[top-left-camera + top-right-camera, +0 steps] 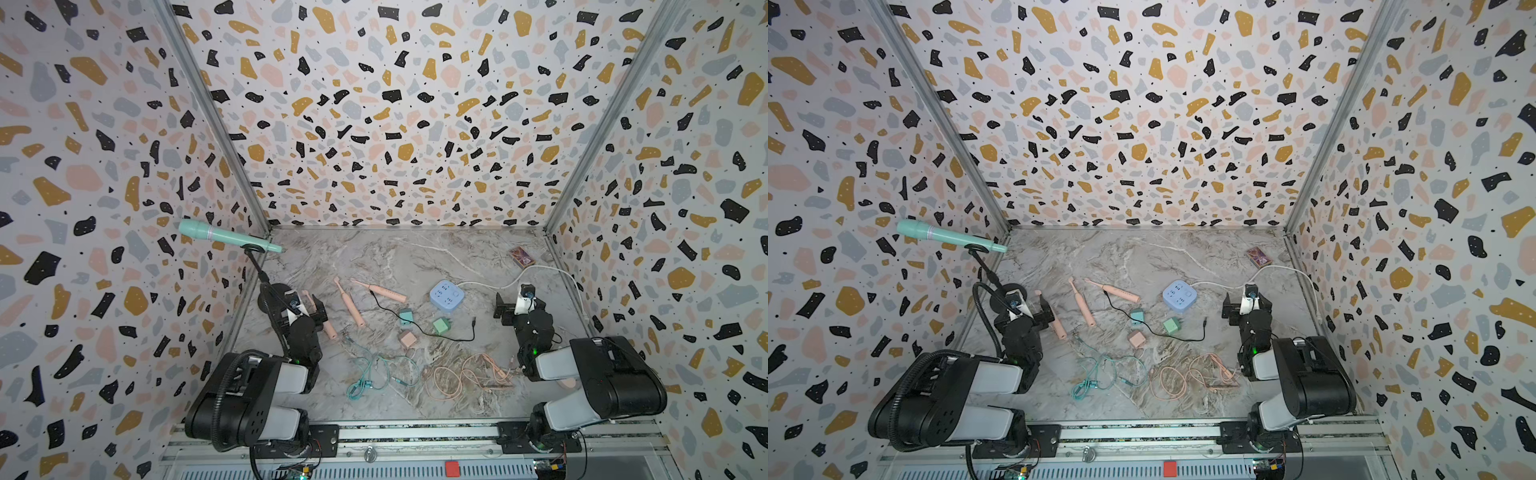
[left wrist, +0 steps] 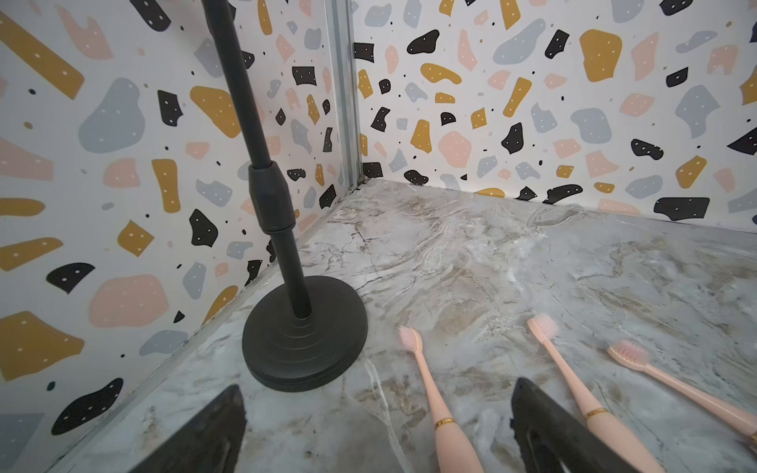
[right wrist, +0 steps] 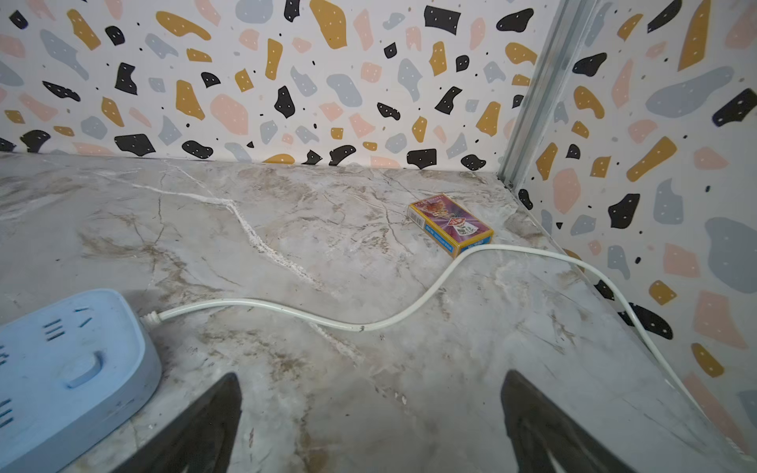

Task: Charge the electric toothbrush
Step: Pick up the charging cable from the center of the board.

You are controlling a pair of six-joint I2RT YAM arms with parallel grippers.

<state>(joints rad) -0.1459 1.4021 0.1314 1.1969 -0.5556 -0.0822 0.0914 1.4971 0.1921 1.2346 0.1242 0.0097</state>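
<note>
Both arms low over marble table (image 1: 415, 257).
- Left gripper (image 2: 377, 385): jaws wide, nothing held, hovers over near brush (image 2: 440, 409), which lies flat.
- Right gripper (image 3: 370, 374): wide too, empty, just beside blue strip (image 3: 69, 368).
- Mid brush (image 1: 352, 305) and far brush (image 1: 384, 291): flat on table between left gripper and strip.
- Black cable (image 1: 461, 340): one end right at far brush handle, can't tell if plugged; other end loose.
- Adapters near strip: teal (image 1: 406, 316), green (image 1: 440, 325), pink (image 1: 408, 338).
</note>
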